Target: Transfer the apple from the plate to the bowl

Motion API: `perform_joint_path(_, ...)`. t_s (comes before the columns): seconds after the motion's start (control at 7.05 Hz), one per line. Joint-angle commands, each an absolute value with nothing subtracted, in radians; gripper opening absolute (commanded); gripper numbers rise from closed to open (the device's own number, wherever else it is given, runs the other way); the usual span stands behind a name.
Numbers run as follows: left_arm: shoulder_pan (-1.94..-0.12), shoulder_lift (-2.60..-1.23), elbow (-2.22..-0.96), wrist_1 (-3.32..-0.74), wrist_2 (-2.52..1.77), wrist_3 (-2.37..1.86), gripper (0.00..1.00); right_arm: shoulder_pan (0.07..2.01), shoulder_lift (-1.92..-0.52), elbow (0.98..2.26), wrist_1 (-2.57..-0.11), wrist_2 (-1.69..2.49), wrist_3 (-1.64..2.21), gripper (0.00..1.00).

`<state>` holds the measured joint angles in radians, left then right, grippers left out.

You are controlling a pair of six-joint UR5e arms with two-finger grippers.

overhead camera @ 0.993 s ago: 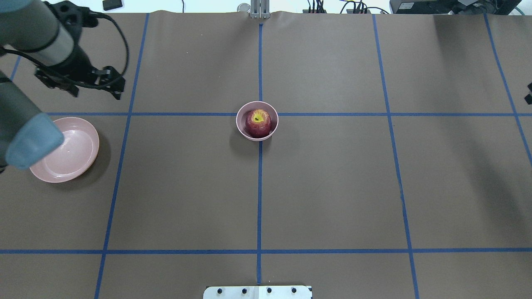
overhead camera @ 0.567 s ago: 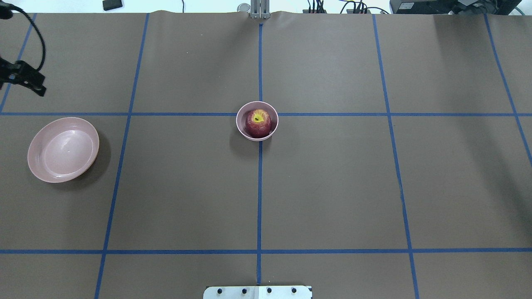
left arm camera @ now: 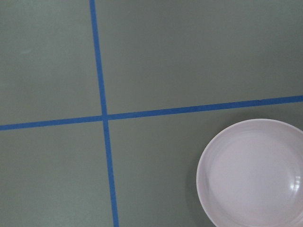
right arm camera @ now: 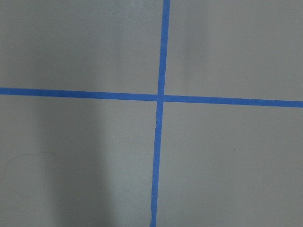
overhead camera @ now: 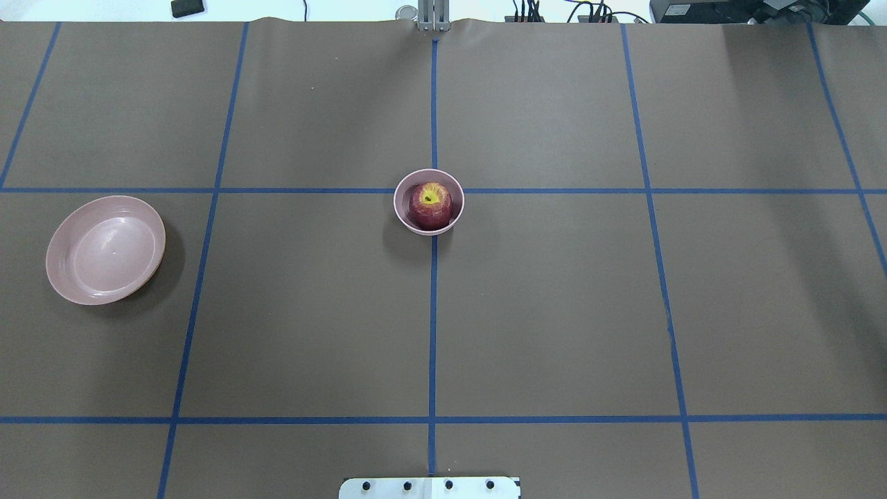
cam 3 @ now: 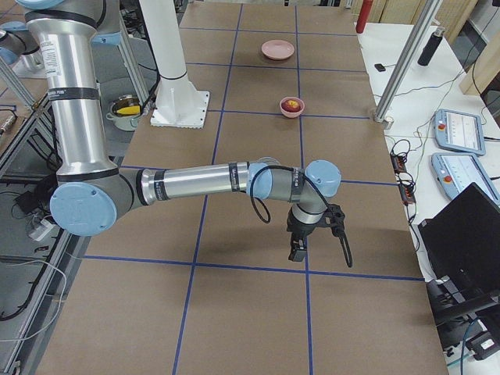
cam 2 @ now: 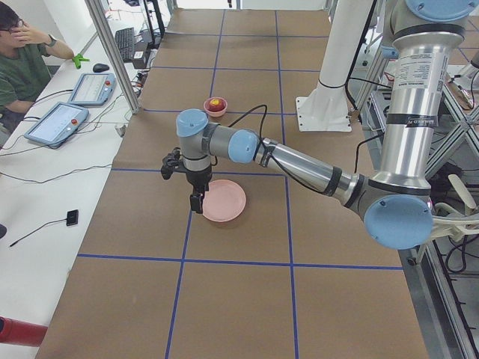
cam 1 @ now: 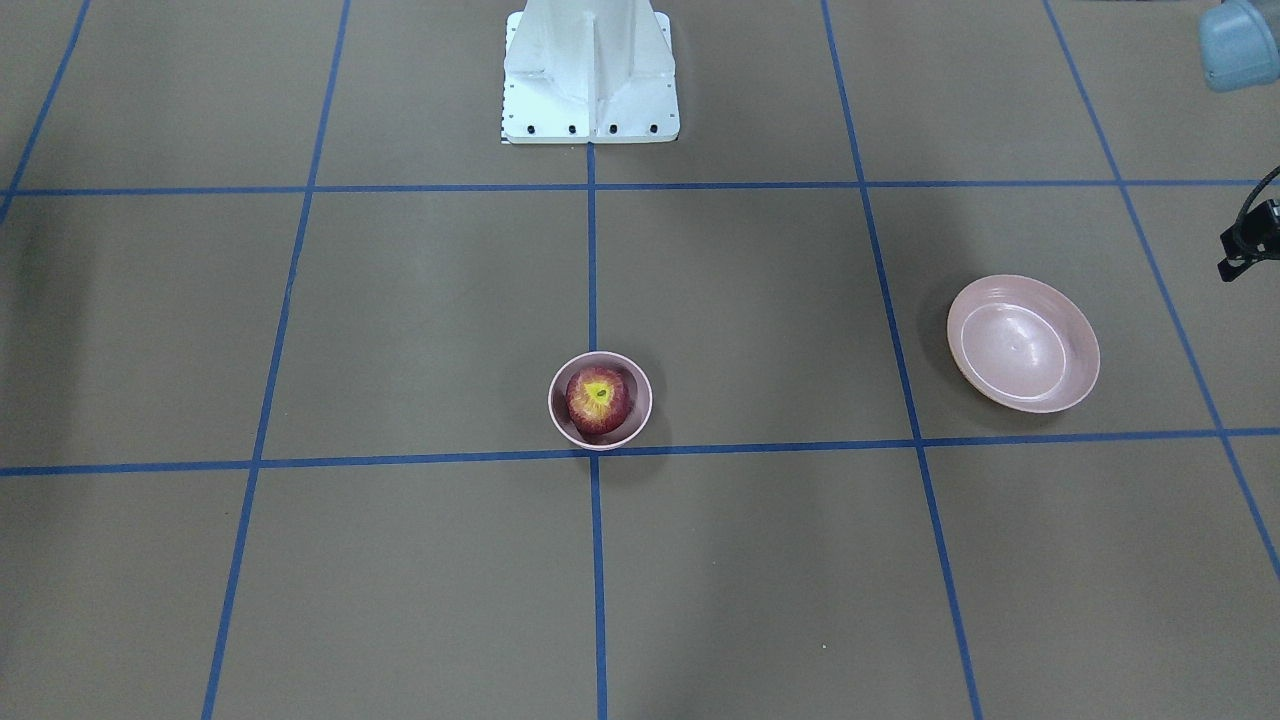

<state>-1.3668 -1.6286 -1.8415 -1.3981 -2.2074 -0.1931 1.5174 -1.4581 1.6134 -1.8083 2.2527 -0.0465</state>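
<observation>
The dark-red apple (overhead camera: 430,205) with its yellow stem patch sits inside the small deep pink bowl (overhead camera: 402,211) at the table's middle; it also shows in the front view (cam 1: 599,399). The wide pink plate (overhead camera: 104,249) lies empty at the left, also in the left wrist view (left arm camera: 255,175). My left gripper (cam 2: 196,203) hangs just beside the plate's outer edge, fingers down; I cannot tell whether it is open or shut. My right gripper (cam 3: 297,250) hangs over bare table far from the bowl; I cannot tell its state either.
The white robot base plate (cam 1: 590,70) stands at the robot's side of the table. Blue tape lines grid the brown table cover. An operator (cam 2: 22,60) sits past the far edge with tablets (cam 2: 56,123) and aluminium posts (cam 2: 112,52).
My left arm has swung left, off the plate, and left the overhead view. The apple, bowl and plate have not moved.
</observation>
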Motion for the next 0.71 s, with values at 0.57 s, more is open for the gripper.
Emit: perform_joint_path(0.57, -1.532, -1.554, -1.709, -1.417, -2.298, 0.061, 0.99, 1.535, -1.474, 1.603, -1.809, 2.249, -0.048, 1.0)
